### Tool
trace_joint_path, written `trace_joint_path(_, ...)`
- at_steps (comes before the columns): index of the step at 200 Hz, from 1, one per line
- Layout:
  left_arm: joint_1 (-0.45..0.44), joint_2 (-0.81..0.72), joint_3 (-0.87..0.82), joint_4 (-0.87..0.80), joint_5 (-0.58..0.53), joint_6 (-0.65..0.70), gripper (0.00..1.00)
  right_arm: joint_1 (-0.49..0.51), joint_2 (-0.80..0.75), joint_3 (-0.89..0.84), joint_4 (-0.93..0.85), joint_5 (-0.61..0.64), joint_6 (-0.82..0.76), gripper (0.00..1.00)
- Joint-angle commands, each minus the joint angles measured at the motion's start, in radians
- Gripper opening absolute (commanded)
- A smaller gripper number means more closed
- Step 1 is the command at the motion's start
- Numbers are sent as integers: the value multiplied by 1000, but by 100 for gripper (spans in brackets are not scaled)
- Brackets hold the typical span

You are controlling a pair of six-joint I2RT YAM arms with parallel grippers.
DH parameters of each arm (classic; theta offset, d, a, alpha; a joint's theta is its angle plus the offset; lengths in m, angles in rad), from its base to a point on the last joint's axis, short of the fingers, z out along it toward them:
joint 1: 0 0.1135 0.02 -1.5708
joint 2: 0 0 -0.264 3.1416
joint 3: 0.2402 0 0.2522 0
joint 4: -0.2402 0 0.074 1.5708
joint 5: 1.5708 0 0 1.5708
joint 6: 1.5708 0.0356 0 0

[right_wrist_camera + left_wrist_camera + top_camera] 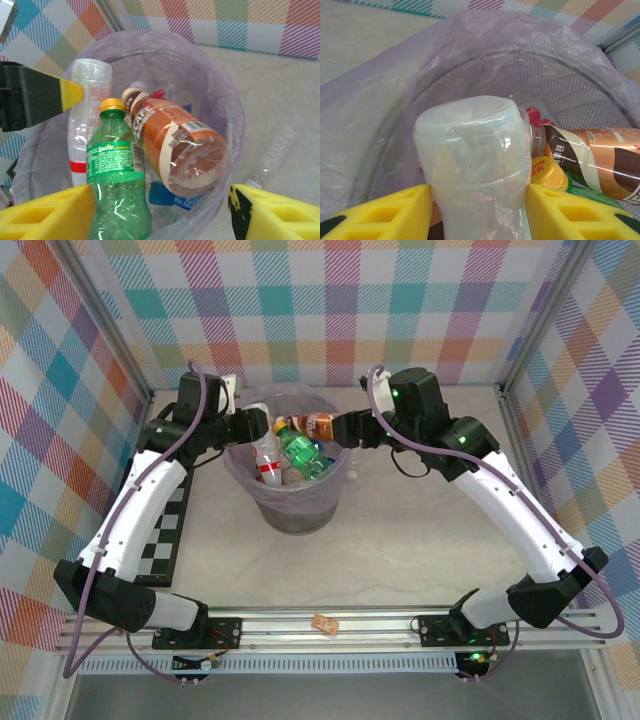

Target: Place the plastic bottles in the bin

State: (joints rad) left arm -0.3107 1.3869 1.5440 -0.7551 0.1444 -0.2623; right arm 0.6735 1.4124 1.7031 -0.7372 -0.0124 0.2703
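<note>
At the centre of the overhead view stands the bin (290,515), and we count several plastic bottles inside it, among them a green bottle (115,170) and a brown bottle (175,140) lying on top. Our left gripper (477,197) is clamped on a white bottle (475,145) inside the bin's mouth, not yet let go. Our right gripper (161,197) hangs with jaws apart, gripping nothing. Lower right in the right wrist view, what looks like a clear bottle (270,160) lies on the table (420,540) beside the bin, so we judge the job nearly done.
</note>
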Motion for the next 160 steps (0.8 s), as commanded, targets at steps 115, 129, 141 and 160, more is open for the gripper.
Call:
trace_joint_path(115,-20,41,-111,24,-46,1,41,69,200,118,9,-68,-78,62)
trace_joint_path(129,-21,48,-107,25,-44,2,41,82,188,102,9,-87,-63,62)
trace_joint_path(141,-21,55,-105,29,-38,1,41,91,171,89,14,-93,-53,62)
trace_joint_path(160,-22,59,-98,31,-34,0,41,92,150,89,8,-99,-46,62)
